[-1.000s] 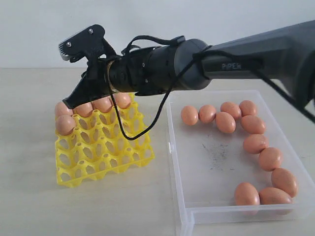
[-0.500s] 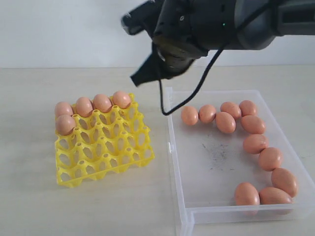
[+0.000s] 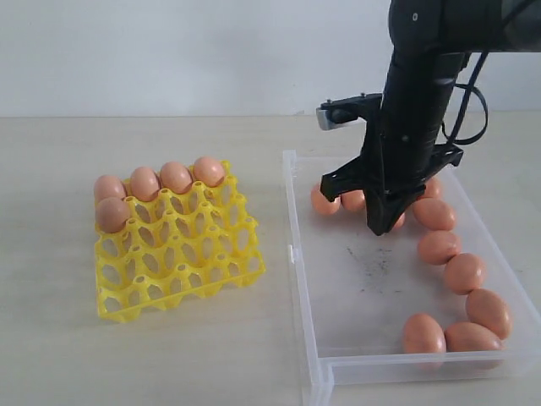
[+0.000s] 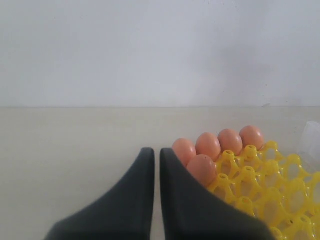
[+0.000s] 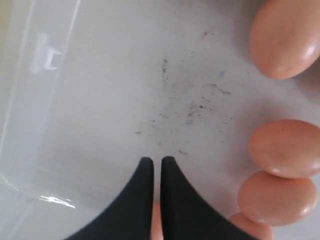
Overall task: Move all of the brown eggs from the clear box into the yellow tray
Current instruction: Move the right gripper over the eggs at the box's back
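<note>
Brown eggs point(image 3: 463, 272) are left in the clear box point(image 3: 355, 292) by the table's right edge, five seated in the yellow tray point(image 3: 182, 262); the empty right hand point(image 3: 378, 228), pressed together, must be spread for the next pickup.

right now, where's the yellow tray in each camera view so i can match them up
Exterior view: the yellow tray sits on the table, left of the clear box.
Left wrist view: the yellow tray lies right beside the shut left pincer.
Right wrist view: not in it.
Shared landmark: the row of four brown eggs along one tray edge.
</note>
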### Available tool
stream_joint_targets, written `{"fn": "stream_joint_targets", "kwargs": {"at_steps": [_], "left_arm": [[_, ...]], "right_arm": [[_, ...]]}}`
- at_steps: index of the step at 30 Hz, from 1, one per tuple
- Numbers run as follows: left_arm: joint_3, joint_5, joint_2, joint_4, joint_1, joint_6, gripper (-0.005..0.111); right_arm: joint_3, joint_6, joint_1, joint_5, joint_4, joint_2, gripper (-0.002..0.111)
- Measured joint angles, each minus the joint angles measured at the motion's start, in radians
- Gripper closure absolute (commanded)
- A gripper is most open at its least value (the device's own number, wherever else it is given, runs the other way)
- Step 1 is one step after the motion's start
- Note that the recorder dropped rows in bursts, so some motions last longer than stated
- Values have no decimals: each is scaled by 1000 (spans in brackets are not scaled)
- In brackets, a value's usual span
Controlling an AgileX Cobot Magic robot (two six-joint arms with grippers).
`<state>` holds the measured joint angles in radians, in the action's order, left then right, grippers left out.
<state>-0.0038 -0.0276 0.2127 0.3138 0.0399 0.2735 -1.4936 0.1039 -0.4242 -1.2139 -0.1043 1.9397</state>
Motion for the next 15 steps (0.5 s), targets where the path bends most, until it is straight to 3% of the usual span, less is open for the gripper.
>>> {"fn": "stream_joint_targets", "kwargs": {"at_steps": [2,4,5,6,7,8,15], "left_arm": [[0,0,0,0,0,0,103],[0,0,0,0,0,0,103],[0,0,0,0,0,0,103],[0,0,0,0,0,0,103],[0,0,0,0,0,0,103],[0,0,0,0,0,0,103],[0,-2,0,0,0,0,103]], "right_arm": [[0,-4,0,0,71,0,106],[0,-57,0,0,215,0,89],[0,-76,0,0,280,0,70],[0,-131,4,-3,393,0,62],[2,-148,6,-3,424,0,45],[2,-179,15,-3,460,0,39],[4,-433,55,34,471,0,38]]}}
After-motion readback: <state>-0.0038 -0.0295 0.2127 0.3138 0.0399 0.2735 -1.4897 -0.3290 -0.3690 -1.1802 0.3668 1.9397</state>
